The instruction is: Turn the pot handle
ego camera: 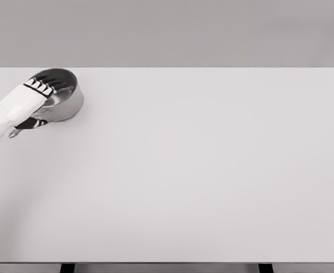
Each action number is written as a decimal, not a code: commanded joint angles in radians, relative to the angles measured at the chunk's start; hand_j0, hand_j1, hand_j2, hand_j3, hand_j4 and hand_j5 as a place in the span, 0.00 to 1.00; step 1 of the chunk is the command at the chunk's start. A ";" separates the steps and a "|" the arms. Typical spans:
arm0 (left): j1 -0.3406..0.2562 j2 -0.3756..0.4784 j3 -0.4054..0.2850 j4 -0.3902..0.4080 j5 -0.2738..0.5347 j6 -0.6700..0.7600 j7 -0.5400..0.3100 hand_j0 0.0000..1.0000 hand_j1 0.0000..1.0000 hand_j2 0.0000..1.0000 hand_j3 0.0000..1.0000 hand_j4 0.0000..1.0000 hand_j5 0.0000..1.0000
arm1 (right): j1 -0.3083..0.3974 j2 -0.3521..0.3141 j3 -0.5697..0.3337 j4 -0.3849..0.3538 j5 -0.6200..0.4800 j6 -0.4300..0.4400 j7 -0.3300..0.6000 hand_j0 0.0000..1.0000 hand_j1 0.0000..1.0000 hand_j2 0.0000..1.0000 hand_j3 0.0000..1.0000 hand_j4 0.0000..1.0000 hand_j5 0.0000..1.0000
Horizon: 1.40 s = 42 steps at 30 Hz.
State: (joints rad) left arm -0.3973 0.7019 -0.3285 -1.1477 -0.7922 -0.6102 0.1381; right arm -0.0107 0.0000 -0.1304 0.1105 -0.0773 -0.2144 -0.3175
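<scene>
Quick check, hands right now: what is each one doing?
Left hand: on the pot, fingers hooked over its near rim, gripping it.
Right hand: not in view.

No readable txt, labels or nos. anywhere in view.

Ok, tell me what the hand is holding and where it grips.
The left hand grips the metal pot at its near-left rim, fingers hooked over the edge.

The pot point(64, 96), a shiny round metal vessel with a dark interior, stands upright at the upper left of the frame, its near-left side hidden.
</scene>
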 commanded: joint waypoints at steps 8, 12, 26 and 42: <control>0.003 0.028 0.039 0.029 0.008 -0.001 0.001 1.00 1.00 1.00 1.00 1.00 1.00 | 0.000 0.000 0.000 0.000 -0.001 0.000 0.000 1.00 1.00 1.00 1.00 1.00 1.00; 0.008 0.050 0.057 0.034 0.008 -0.001 0.003 1.00 1.00 1.00 1.00 1.00 1.00 | 0.000 0.000 0.000 0.000 -0.001 0.000 0.000 1.00 1.00 1.00 1.00 1.00 1.00; -0.031 0.082 0.088 0.148 0.005 -0.001 -0.002 1.00 1.00 1.00 1.00 1.00 1.00 | 0.000 0.000 0.000 0.000 -0.001 0.000 0.000 1.00 1.00 1.00 1.00 1.00 1.00; -0.104 0.083 0.088 0.255 -0.032 -0.001 -0.005 1.00 1.00 1.00 1.00 1.00 1.00 | 0.000 0.000 0.000 0.000 -0.001 0.000 0.000 1.00 1.00 1.00 1.00 1.00 1.00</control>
State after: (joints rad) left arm -0.5047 0.7832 -0.2421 -0.9037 -0.8283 -0.6103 0.1329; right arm -0.0107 0.0000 -0.1305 0.1105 -0.0773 -0.2144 -0.3175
